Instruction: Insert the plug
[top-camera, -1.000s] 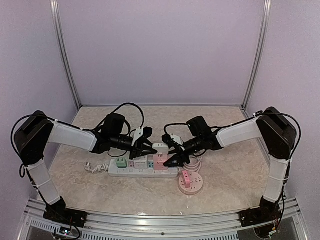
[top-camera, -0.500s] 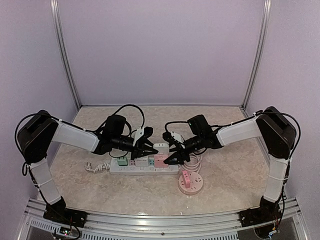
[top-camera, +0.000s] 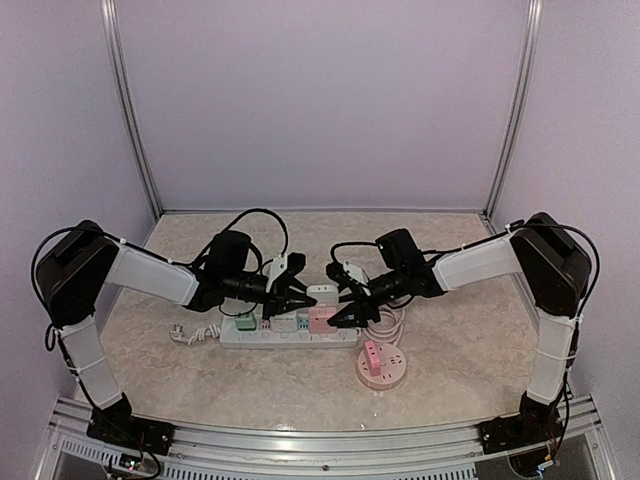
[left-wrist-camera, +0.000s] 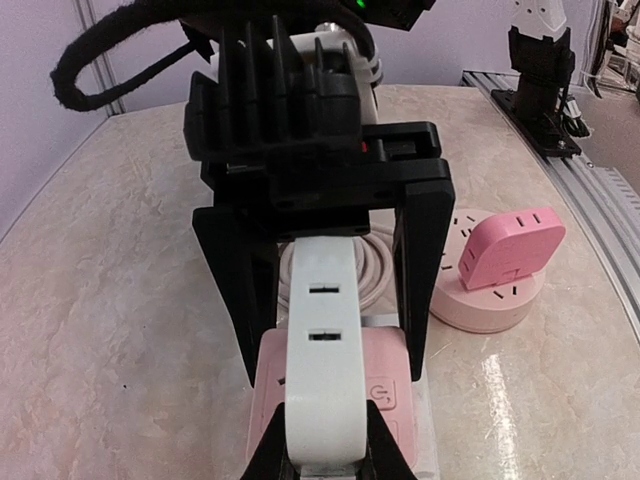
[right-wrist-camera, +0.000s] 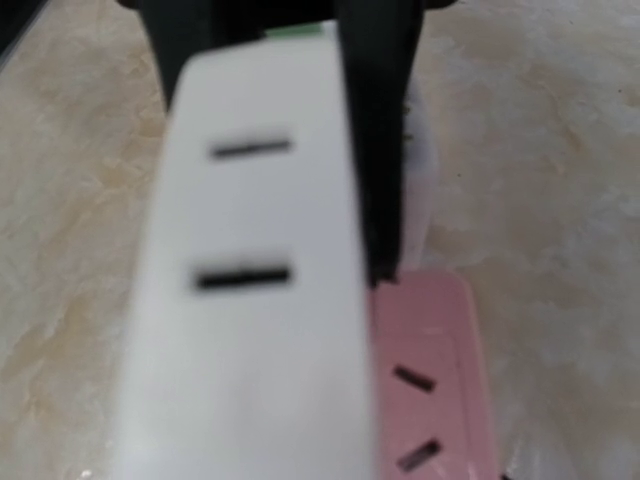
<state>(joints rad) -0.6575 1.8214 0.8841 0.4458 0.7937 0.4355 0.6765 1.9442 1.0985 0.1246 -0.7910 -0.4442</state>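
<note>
Plug seating at the power strip (top-camera: 250, 340) — both arms in.
Left end effector (left-wrist-camera: 325, 465) clamps the white plug (left-wrist-camera: 322, 300) upright over the strip's pink adapter (left-wrist-camera: 392, 392); right end effector (left-wrist-camera: 335, 370) grips the pink adapter, jaws wide. Best bet: square the plug to the strip's slots, press straight down — no tilt.

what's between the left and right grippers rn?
A white adapter: the left gripper is shut on one end, and the other end sits inside the right gripper, clear of its fingers. Clearest in the left wrist view.
</note>
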